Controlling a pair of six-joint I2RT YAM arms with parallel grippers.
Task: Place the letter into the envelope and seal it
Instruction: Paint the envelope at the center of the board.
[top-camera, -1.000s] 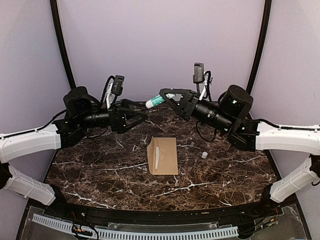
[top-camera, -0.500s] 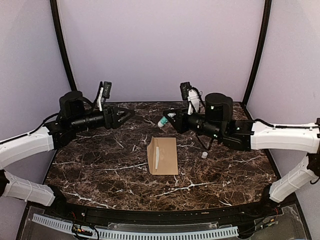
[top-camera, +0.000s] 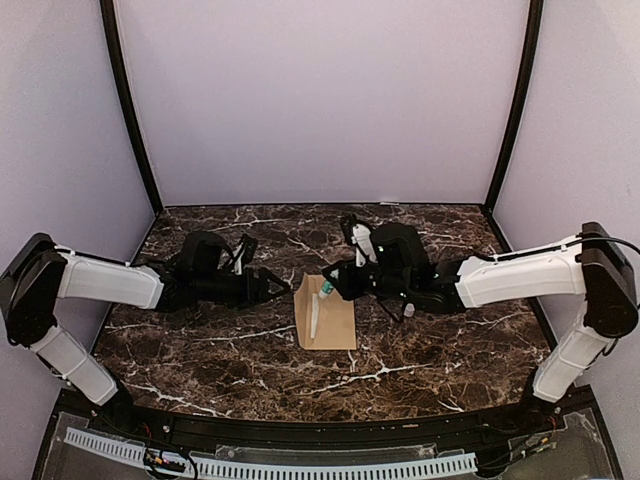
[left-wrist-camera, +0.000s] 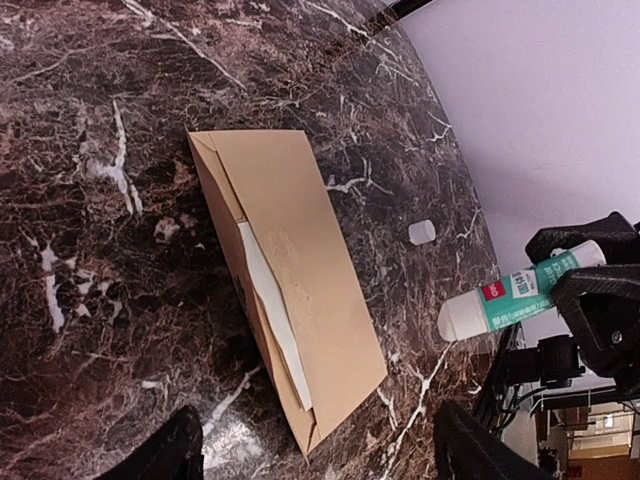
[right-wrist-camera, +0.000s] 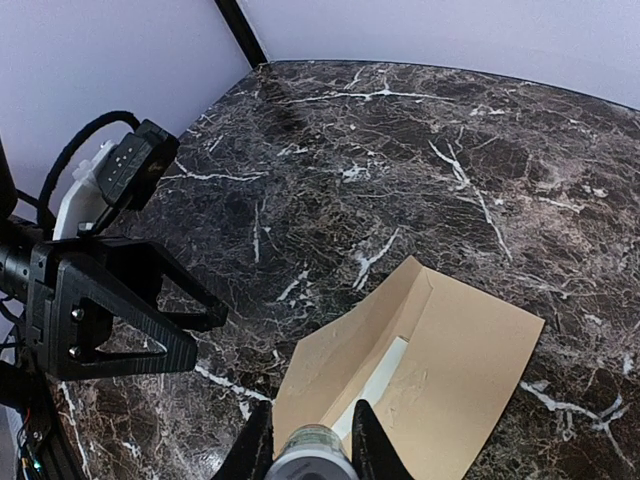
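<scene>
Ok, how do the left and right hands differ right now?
The left hand is open and empty; the right hand is shut on the glue stick. The left hand sits just left of the envelope; the right hand hangs at its far end. Both are low, pointing inward.

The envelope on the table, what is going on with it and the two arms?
The envelope lies flat on the table, unsealed, with a white sheet showing at its opening. The right gripper holds a glue stick, tip pointed at the envelope; a small white cap lies apart. The left gripper hovers open beside the envelope, holding nothing.
</scene>
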